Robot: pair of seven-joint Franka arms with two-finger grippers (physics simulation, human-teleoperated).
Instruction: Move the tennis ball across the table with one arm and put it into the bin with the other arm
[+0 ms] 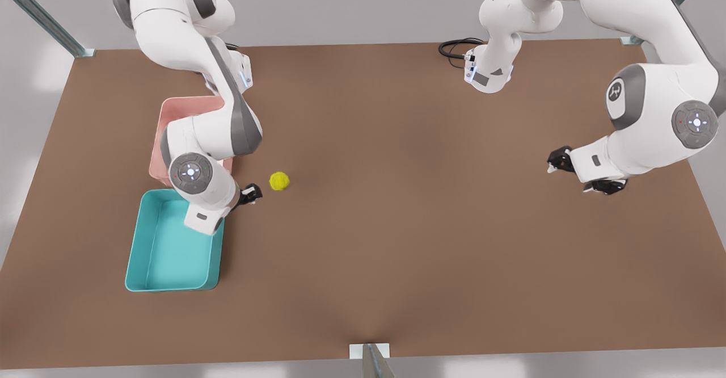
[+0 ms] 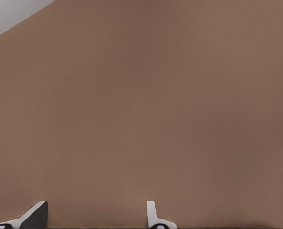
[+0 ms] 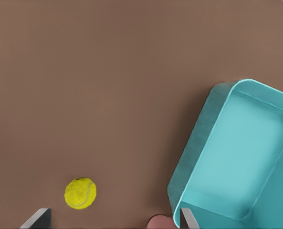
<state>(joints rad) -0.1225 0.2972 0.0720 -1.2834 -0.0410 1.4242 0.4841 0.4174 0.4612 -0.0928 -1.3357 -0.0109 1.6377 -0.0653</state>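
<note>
On the front view's left, a teal bin (image 1: 170,250) sits on the brown bench (image 1: 397,242), and a pink tub (image 1: 181,111) sits just behind it, partly hidden by a white arm. The teal bin has nothing in it. That arm reaches down over the far right corner of the teal bin, and its small black gripper, the right gripper (image 1: 249,194), hangs just past the bin's edge, low over the bench. The right wrist view shows the teal bin (image 3: 236,157) and the ball, so this is the right arm. Its jaws are spread apart and hold nothing; the two tips (image 3: 36,218) peek in at the edge of that view. The tennis ball (image 1: 279,181) lies on the bench just beside the right gripper, a little toward the front view's right, and it is not in the bin. In the right wrist view the ball (image 3: 80,193) lies near one jaw tip, maybe not quite between the two. Far over on the front view's right, the other arm waits with the left gripper (image 1: 575,173) low over bare bench, well apart from the ball. Its jaws are spread wide too, with nothing between the tips (image 2: 153,214).
</note>
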